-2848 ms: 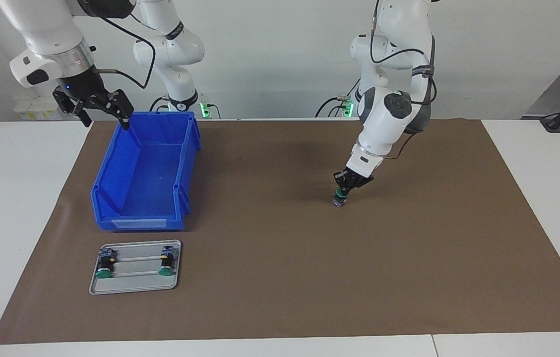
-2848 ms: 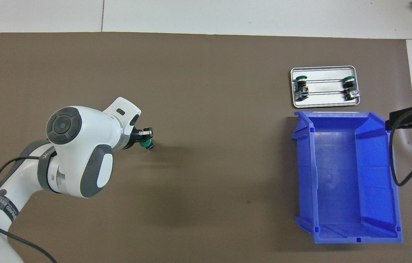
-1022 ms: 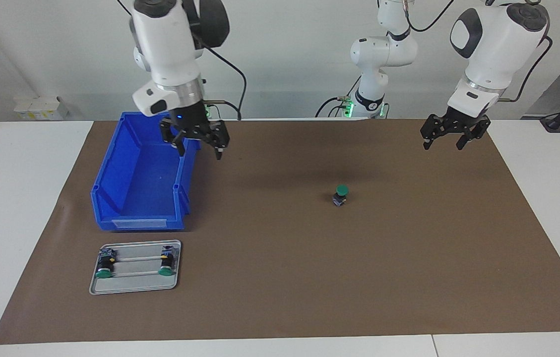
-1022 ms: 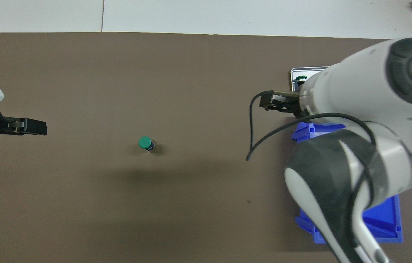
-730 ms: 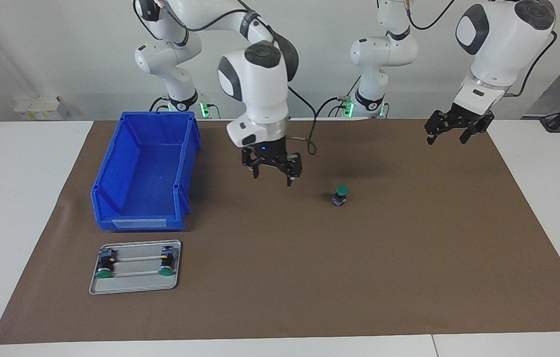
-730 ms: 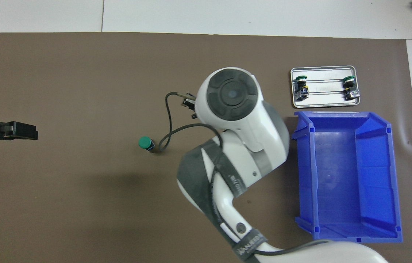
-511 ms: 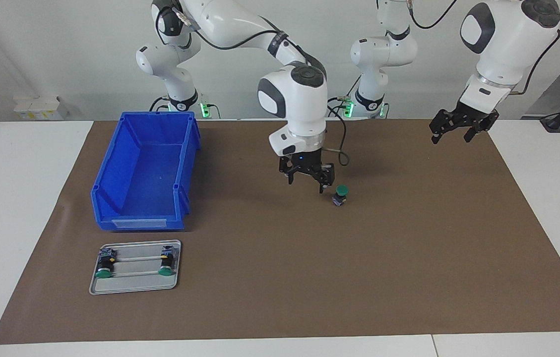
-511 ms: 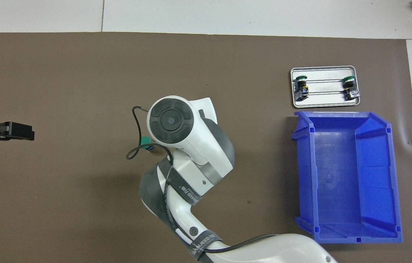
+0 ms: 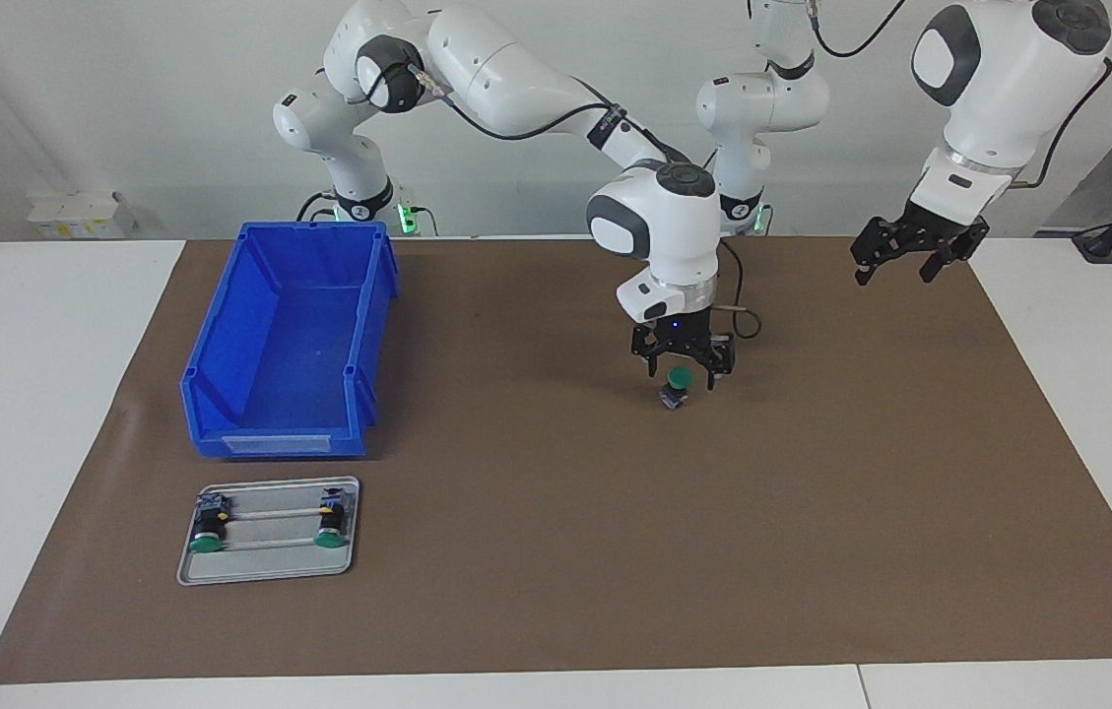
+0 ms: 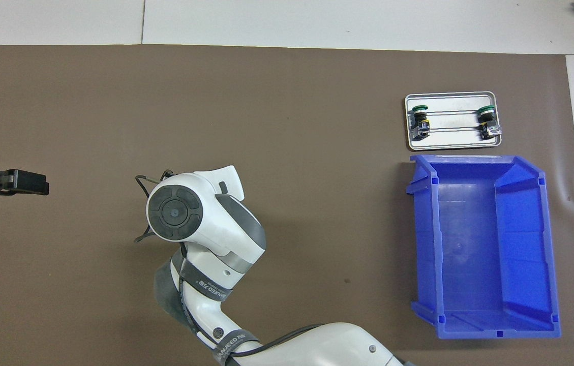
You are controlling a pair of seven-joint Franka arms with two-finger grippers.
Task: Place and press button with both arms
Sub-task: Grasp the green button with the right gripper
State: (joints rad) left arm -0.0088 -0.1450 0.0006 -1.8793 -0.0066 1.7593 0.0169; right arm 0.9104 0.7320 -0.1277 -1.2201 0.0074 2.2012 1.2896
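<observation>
The button (image 9: 677,387) stands upright on the brown mat near the table's middle, green cap up. My right arm reaches across to it. Its right gripper (image 9: 682,374) is open and points down, its fingertips still a little above the green cap. In the overhead view the right arm's wrist (image 10: 175,212) hides both the button and that gripper. My left gripper (image 9: 913,258) hangs open and empty above the mat's edge at the left arm's end, also seen as the left gripper (image 10: 27,183) from above.
A blue bin (image 9: 270,443), empty, sits at the right arm's end; from above the blue bin (image 10: 426,244) shows the same. Farther from the robots lies a metal tray (image 9: 270,563), with two more green buttons on it. The tray (image 10: 449,143) lies just past the bin.
The right arm swung from over the blue bin across the mat and came down above the button. The left gripper opened, rose and moved aside. The button stayed put.
</observation>
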